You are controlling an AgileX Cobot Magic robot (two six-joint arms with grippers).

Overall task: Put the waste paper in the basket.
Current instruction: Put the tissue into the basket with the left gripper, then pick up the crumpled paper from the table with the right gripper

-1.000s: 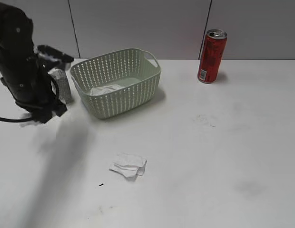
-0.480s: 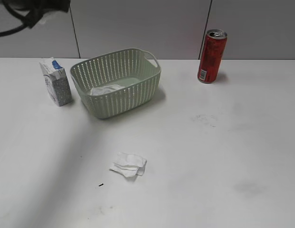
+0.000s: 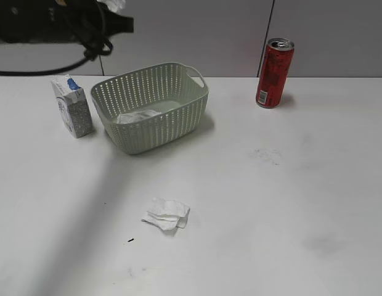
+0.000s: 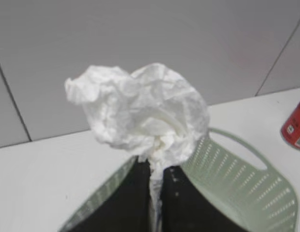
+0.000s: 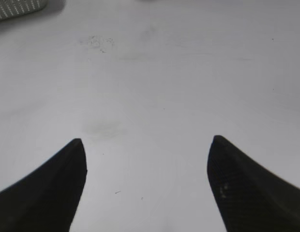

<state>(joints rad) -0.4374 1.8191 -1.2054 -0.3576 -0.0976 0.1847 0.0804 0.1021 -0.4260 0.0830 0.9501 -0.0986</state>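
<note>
High at the left, the left gripper [image 4: 155,193] has its fingers clamped on a waste paper wad [image 4: 140,116] above the basket [image 3: 151,105], where another wad [image 3: 137,116] lies, a third [image 3: 167,214] rests on the desk [image 3: 289,203], and the right gripper [image 5: 146,166] hangs with fingers apart.

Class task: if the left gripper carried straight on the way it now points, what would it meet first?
Probably the grey wall behind the desk, ahead of the left gripper holding a waste paper wad; depth is uncertain.

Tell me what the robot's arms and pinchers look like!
They're black. The left arm is chunky, with a black cable looping off it. The right gripper has two smooth, dark, pointed fingers. No stickers or markings show.
</note>
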